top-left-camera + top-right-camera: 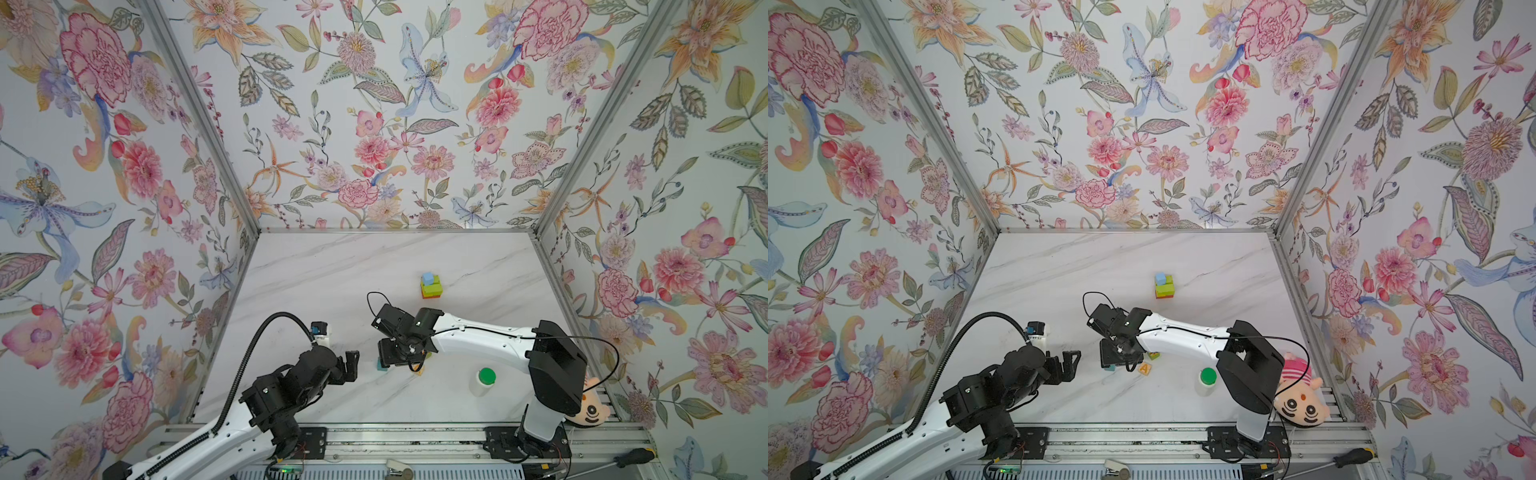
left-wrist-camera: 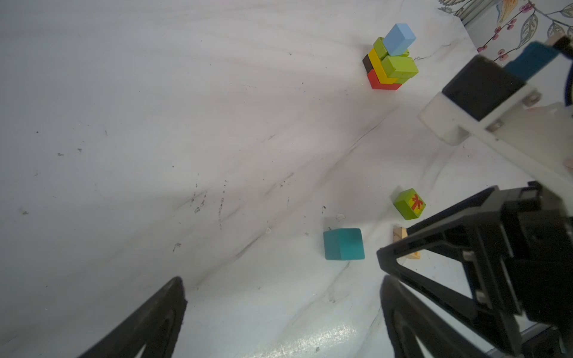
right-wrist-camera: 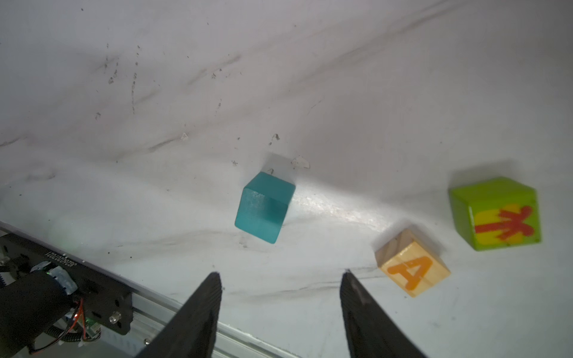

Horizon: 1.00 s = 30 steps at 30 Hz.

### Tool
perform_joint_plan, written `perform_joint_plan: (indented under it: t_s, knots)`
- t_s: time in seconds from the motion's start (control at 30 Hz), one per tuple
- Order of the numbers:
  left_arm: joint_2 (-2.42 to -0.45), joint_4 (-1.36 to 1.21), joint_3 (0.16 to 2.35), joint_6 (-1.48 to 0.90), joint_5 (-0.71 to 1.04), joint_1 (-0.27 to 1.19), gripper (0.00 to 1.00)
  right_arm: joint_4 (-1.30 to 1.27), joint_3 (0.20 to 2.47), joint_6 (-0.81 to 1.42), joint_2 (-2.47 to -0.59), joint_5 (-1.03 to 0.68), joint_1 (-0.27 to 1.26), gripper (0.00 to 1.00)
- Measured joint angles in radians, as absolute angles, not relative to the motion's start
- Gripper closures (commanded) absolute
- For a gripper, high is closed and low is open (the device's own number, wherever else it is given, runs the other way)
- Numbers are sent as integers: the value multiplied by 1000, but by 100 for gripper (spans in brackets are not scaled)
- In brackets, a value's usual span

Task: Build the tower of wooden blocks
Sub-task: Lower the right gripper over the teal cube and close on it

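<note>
The tower [image 1: 430,286] [image 1: 1165,286] stands mid-table: red and brown blocks at the base, yellow and lime-green layers above, a light-blue cube on top [image 2: 399,38]. Three loose wood blocks lie near the front: a teal cube [image 3: 265,207] [image 2: 343,244], a tan "A" cube [image 3: 412,263] [image 1: 1145,368] and a green red-marked cube [image 3: 496,214] [image 2: 409,204]. My right gripper [image 3: 280,274] [image 1: 390,353] hangs just above the table near the teal cube, open, with only bare table between its fingers. My left gripper [image 2: 282,279] [image 1: 351,365] is wide open and empty, left of the teal cube.
A white bottle with a green cap [image 1: 484,378] [image 1: 1207,378] stands right of the loose cubes. A plush doll [image 1: 1302,399] lies in the front right corner. A white-and-black object [image 1: 322,332] sits behind the left gripper. Floral walls enclose three sides; a metal rail [image 1: 415,436] runs along the front.
</note>
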State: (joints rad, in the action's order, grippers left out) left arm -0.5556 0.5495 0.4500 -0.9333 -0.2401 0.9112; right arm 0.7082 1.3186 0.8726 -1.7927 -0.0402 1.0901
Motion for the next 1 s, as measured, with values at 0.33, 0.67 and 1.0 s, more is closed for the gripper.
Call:
perform_joint_plan:
  t_s: [0.33, 0.67, 1.0]
  knots:
    - [-514, 550, 445, -941, -249, 911, 1, 691, 1365, 921, -1850, -40, 1093, 45]
    - [-510, 551, 445, -944, -270, 911, 1, 684, 1388, 943, -1902, -40, 1091, 49]
    - [-510, 551, 445, -944, -271, 911, 1, 684, 1390, 952, -1944, -41, 1091, 54]
